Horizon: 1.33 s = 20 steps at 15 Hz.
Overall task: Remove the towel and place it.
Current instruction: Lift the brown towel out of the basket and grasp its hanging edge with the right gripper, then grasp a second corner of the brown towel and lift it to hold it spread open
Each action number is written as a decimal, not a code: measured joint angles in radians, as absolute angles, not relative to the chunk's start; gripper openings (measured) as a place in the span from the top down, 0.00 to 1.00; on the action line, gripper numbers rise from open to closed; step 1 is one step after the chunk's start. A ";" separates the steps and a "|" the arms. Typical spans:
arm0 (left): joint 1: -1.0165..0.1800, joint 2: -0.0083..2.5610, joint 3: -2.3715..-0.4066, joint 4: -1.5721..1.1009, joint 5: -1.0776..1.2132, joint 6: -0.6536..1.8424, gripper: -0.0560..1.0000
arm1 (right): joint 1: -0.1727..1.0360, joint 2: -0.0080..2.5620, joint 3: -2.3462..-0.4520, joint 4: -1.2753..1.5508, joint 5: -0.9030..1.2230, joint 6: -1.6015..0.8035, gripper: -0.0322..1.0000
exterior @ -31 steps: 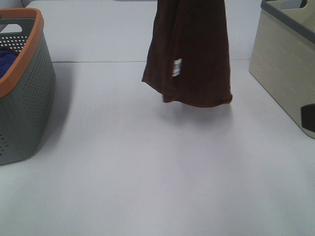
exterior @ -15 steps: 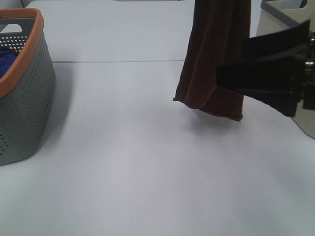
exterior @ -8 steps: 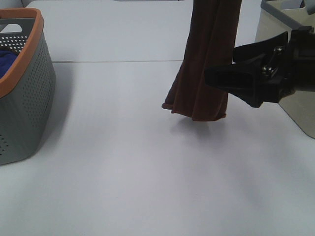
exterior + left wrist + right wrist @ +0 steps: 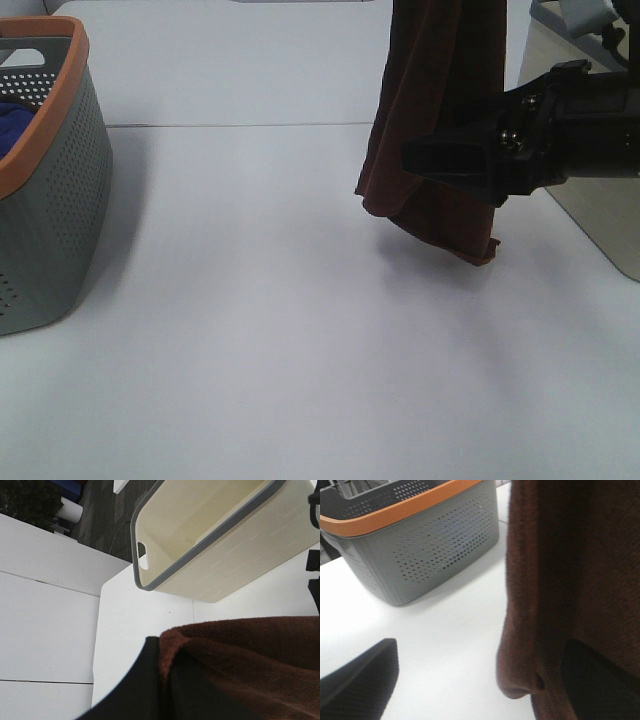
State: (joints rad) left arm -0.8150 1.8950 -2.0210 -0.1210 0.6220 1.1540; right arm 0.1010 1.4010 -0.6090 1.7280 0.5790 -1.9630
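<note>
The dark reddish-brown towel [image 4: 440, 90] hangs from above the top edge of the exterior view, its lower hem a little above the white table [image 4: 250, 330]. My left gripper [image 4: 167, 670] is out of the exterior view; in the left wrist view it is shut on the towel's [image 4: 250, 660] upper edge. My right gripper [image 4: 425, 160] reaches in from the right at the towel's lower part. In the right wrist view it [image 4: 480, 680] is open, with the towel [image 4: 570, 570] hanging between its fingers, near one dark finger [image 4: 600, 680].
A grey perforated basket with an orange rim [image 4: 50, 180] stands at the left edge and holds a blue cloth [image 4: 15, 115]; it also shows in the right wrist view [image 4: 420, 540]. A beige bin with a grey rim [image 4: 600, 220] stands at the right, also in the left wrist view [image 4: 210, 535].
The hanging towel moved right and swung. My right gripper came in from the right and moved left until its open fingers reached the towel's lower part.
</note>
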 joint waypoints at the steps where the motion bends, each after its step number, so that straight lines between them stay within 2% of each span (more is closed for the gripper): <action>1: -0.815 1.895 -2.021 -0.120 0.622 1.154 0.94 | 0.101 1.416 -0.609 1.728 0.628 -1.963 0.23; 3: -0.815 1.895 -2.021 -0.119 0.623 1.154 0.94 | 0.101 1.451 -0.609 1.728 0.699 -1.964 0.23; 11: -0.815 1.895 -2.021 -0.119 0.623 1.154 0.94 | 0.101 1.585 -0.627 1.730 0.718 -2.071 0.24; 15: -0.815 1.895 -2.021 -0.119 0.629 1.154 0.94 | 0.101 1.591 -0.629 1.676 0.785 -2.004 0.37; 20: -0.815 1.895 -2.021 -0.116 0.645 1.154 0.94 | 0.101 1.591 -0.630 1.643 0.743 -1.994 0.40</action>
